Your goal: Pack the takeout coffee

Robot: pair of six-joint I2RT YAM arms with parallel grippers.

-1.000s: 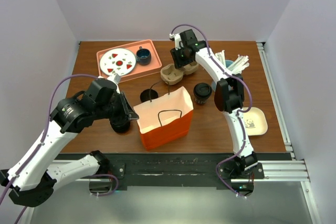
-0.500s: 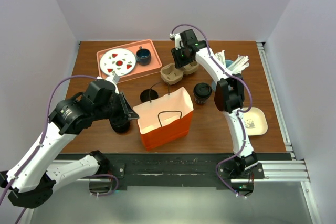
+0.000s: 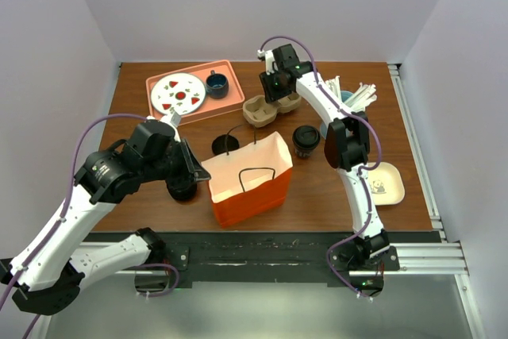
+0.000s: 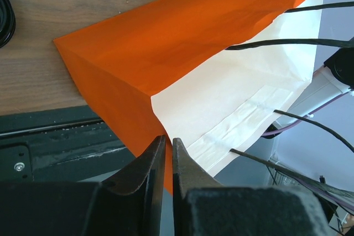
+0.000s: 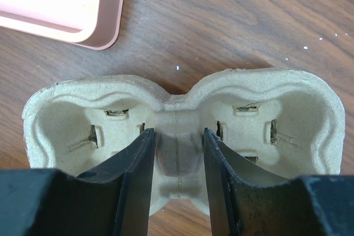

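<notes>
Not yet packed: takeout coffee (image 3: 305,139), near right gripper (image 5: 177,150), outside bag (image 4: 166,42). Left gripper (image 4: 166,150): pinching bag rim. Right gripper: clamping cup carrier (image 5: 265,131) bridge.

Honestly, not much moved. The right gripper (image 5: 178,139) has squeezed in a bit around the middle ridge of the cardboard cup carrier (image 5: 287,131). It looks like it's pinching it now, though actual contact is hard to call from that angle. Seen from overhead, near top centre, its wrist nudged slightly right. The left arm (image 3: 119,168) stayed about where it was.
</notes>
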